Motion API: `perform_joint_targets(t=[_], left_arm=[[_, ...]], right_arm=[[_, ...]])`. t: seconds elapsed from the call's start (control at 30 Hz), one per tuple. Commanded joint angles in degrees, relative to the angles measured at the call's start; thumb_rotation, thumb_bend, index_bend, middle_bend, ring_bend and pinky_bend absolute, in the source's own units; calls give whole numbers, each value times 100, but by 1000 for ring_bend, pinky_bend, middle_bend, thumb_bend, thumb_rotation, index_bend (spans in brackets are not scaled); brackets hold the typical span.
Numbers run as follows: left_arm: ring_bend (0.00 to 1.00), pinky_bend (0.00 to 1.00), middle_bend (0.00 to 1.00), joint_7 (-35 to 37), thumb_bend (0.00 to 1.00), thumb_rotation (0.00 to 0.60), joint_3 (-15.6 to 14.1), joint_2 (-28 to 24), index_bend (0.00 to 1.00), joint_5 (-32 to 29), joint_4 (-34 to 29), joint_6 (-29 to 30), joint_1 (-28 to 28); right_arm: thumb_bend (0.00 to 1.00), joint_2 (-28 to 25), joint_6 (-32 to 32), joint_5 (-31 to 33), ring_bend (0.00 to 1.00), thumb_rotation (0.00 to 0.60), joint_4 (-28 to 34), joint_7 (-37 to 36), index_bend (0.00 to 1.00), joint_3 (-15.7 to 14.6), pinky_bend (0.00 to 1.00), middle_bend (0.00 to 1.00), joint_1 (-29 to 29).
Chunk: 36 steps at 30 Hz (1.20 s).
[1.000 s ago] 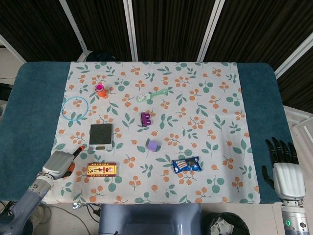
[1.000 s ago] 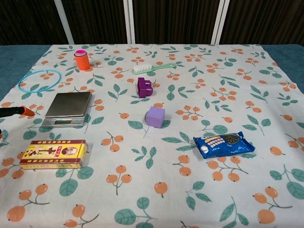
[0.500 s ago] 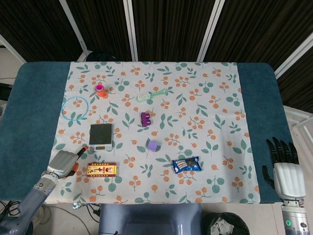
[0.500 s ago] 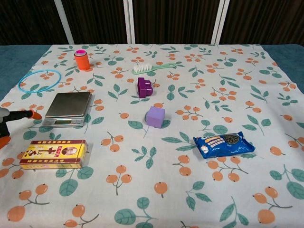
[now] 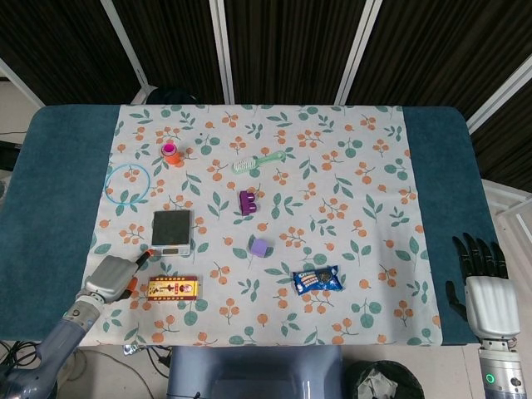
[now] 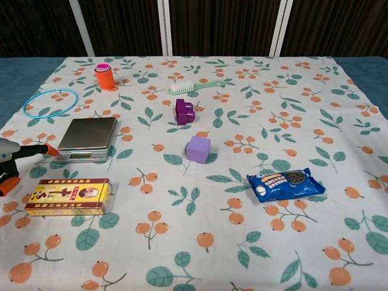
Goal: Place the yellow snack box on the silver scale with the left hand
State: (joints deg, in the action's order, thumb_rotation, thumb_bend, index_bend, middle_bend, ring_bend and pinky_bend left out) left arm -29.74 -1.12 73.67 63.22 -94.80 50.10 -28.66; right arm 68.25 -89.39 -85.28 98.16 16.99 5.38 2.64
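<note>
The yellow snack box (image 5: 173,288) (image 6: 68,197) lies flat near the table's front left, just in front of the silver scale (image 5: 171,230) (image 6: 86,137). My left hand (image 5: 114,277) (image 6: 15,159) hovers just left of the box with fingers apart and orange-tipped fingers pointing toward the scale; it holds nothing. My right hand (image 5: 482,288) rests off the table's right front corner, fingers spread, and holds nothing; it does not show in the chest view.
A blue ring (image 5: 128,184) lies left of the scale and an orange-pink cup (image 5: 170,153) behind it. A green brush (image 5: 258,161), a purple toy (image 5: 248,201), a lilac cube (image 5: 261,247) and a blue snack packet (image 5: 317,278) are spread over the middle.
My left hand has moved right and slightly forward, closer to the yellow snack box. The right hand and all objects have stayed put.
</note>
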Motion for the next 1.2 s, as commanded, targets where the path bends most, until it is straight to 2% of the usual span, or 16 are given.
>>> perform_joint_targets(t=[0.03,1.2], left_arm=[[710,733,771,-22,606,600,-12,6,60,-22,-2,10,-19],[710,733,772,-298,606,600,-223,59,61,-319,-42,128,-216]], right_arm=[[513,-1,-4,0,58,600,3,1,34,2,25,67,-1],[513,-13,-23,8,58,600,11,-21,34,11,25,67,-11]])
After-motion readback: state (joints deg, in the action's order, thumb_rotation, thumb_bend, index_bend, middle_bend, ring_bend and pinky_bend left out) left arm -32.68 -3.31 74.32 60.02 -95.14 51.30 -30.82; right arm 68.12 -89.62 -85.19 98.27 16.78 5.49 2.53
